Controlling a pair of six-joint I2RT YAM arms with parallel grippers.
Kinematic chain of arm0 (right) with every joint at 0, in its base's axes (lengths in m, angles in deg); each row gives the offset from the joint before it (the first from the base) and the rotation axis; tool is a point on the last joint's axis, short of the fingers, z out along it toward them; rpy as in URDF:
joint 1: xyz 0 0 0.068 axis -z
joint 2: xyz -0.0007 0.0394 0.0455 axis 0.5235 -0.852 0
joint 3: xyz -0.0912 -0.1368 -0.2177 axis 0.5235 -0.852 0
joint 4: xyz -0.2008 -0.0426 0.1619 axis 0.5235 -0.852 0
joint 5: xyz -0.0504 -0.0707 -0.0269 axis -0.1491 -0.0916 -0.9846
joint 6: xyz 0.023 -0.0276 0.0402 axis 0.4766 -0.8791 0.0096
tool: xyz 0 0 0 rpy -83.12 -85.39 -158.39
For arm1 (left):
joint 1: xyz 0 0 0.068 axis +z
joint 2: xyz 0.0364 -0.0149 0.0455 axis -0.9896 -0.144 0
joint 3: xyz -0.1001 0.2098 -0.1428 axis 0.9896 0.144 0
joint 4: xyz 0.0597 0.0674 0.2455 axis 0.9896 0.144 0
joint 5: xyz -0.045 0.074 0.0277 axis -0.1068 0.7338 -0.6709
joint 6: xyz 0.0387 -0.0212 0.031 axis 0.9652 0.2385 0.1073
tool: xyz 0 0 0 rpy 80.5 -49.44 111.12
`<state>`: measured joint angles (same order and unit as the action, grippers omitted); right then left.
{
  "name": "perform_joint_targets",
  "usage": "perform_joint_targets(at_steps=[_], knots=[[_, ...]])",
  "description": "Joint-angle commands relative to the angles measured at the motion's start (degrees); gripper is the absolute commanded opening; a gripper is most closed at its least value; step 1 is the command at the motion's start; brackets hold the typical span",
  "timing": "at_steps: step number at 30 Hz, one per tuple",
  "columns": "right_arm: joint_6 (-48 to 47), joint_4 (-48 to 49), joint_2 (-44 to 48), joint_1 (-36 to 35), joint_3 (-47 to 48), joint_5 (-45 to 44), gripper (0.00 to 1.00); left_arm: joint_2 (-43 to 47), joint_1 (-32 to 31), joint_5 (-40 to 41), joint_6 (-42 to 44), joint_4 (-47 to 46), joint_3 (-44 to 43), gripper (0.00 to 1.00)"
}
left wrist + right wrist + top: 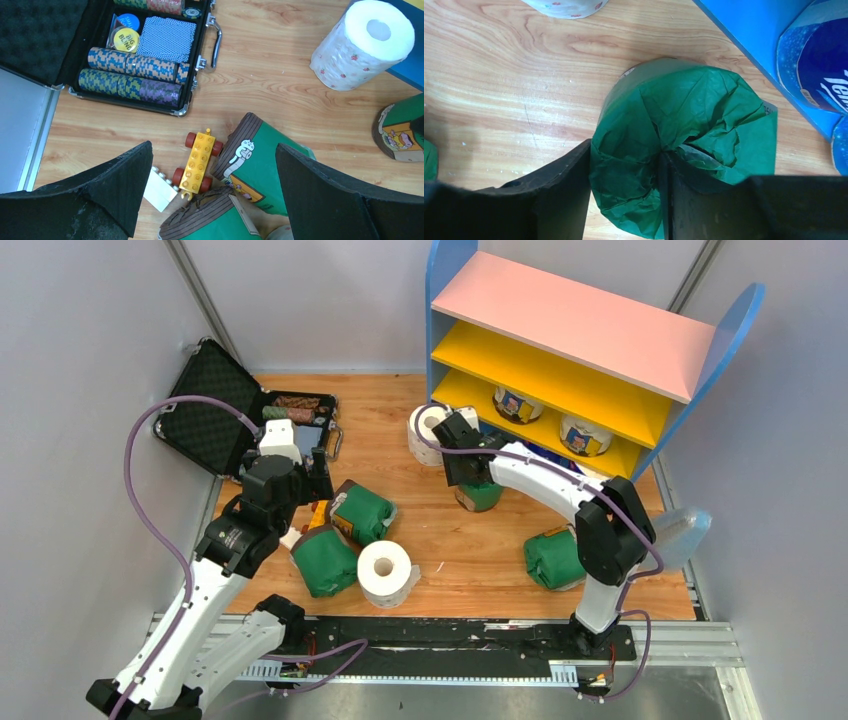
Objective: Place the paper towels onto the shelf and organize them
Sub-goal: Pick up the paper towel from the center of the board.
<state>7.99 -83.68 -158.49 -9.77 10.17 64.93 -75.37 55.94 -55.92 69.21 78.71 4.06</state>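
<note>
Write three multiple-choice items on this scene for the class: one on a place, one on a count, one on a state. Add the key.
1. Where do the two cream-wrapped, labelled paper-towel rolls stand?
A. on the pink top board
B. on the lower yellow board of the blue-sided shelf
C. inside the black case

2. How many green-wrapped paper-towel rolls does the overhead view show?
A. two
B. four
C. seven

3. How does the left gripper stand?
A. shut on the yellow toy car
B. shut on a white roll
C. wide open, holding nothing

Key: 1 B, both stand on that lower yellow board. 2 B, four green wraps show on the wooden table. 3 C, its black fingers stand far apart with nothing gripped between them.
</note>
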Motion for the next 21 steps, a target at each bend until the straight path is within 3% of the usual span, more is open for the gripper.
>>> perform_joint_targets(at_steps=[1, 10, 21], knots=[[-4.07, -1.11, 4.38, -1.06, 4.77, 1.30, 0.46, 0.58, 0.30, -0.08, 0.82, -1.62, -0.16, 1.00], [-13.45, -11.82, 7.72, -1.46, 18.42, 3.59, 0.34, 0.45, 0.30, -0.26, 0.86, -1.67, -0.09, 1.00], [-28.06, -16.08, 4.92, -1.48, 41.86, -0.66, 0.30, -0.14, 0.29, -0.36, 0.86, -1.76, -0.07, 1.00]])
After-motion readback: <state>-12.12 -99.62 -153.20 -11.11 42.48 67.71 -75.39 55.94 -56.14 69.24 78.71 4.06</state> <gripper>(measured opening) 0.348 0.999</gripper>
